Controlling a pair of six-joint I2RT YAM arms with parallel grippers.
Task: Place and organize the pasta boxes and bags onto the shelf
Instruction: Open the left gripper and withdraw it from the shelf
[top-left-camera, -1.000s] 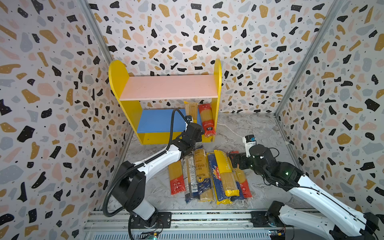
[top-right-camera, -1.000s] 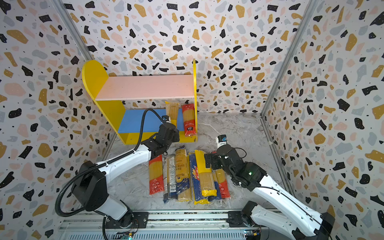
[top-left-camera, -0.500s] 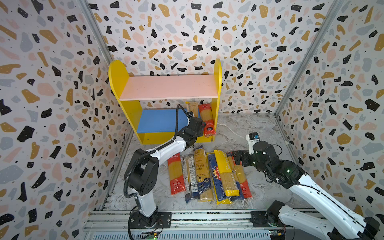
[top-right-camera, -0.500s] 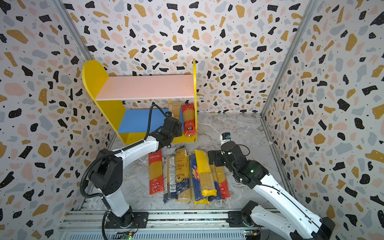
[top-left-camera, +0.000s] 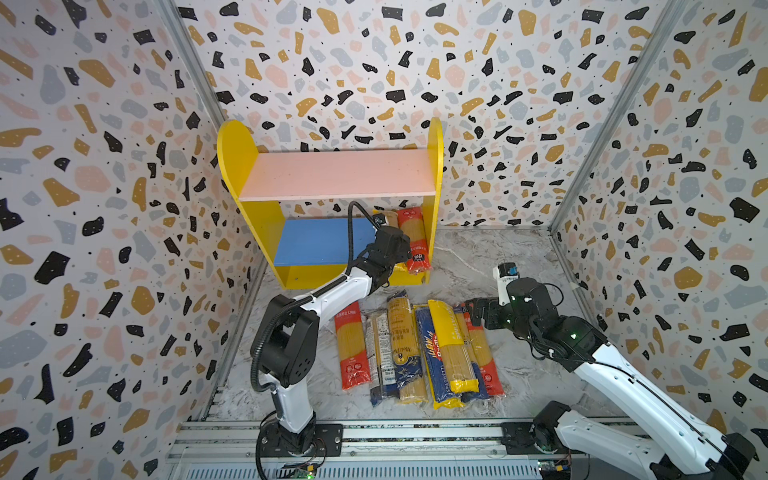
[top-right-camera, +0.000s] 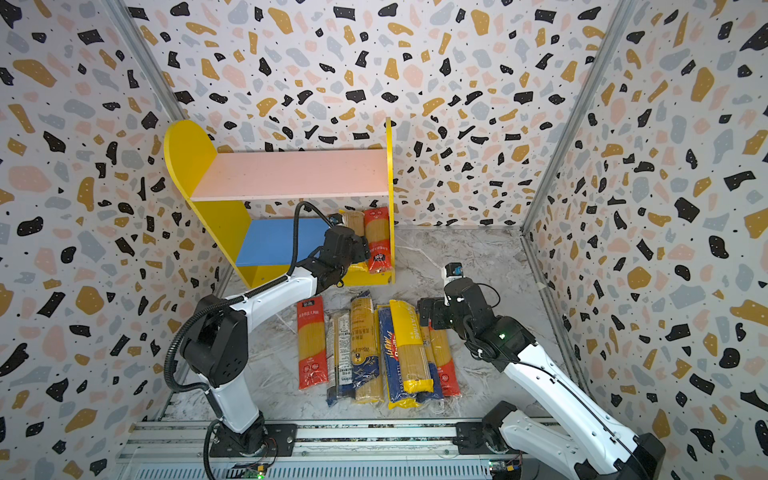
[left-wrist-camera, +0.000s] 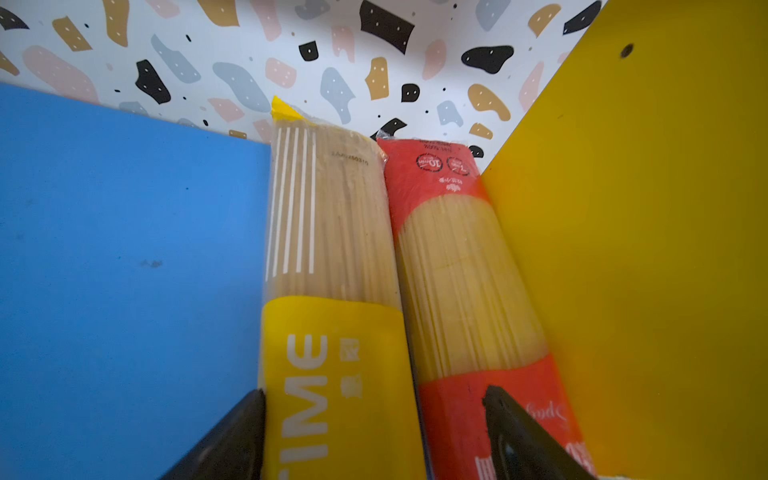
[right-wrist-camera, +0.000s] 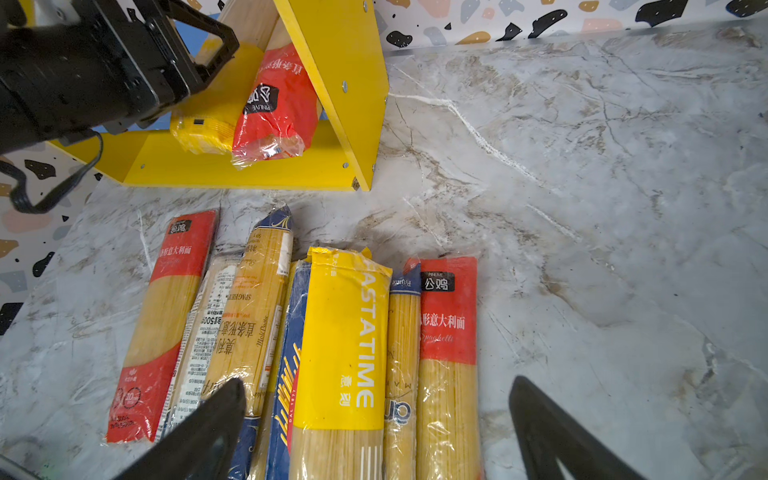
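The shelf (top-left-camera: 336, 174) stands at the back, and a yellow pasta pack (left-wrist-camera: 332, 332) and a red pasta pack (left-wrist-camera: 465, 270) lie side by side on its blue lower board (left-wrist-camera: 124, 249), against the right side panel. My left gripper (left-wrist-camera: 374, 392) is open at their near ends. One finger is beside the yellow pack and the other is over the red one. Several more pasta packs lie in a row on the floor, among them a yellow one (right-wrist-camera: 345, 332) on top of a dark blue one (top-left-camera: 432, 361). My right gripper (right-wrist-camera: 378, 381) hovers open over that row's right part.
The pink upper board (top-right-camera: 291, 174) is bare, and so is the left part of the blue board (top-left-camera: 316, 241). Bare marble floor (top-left-camera: 490, 257) lies right of the shelf. Patterned walls close in on three sides. A metal rail (top-left-camera: 415, 436) runs along the front.
My left gripper has pushed slightly deeper into the lower tier and its jaws have opened off the yellow pack. The right gripper has barely shifted.
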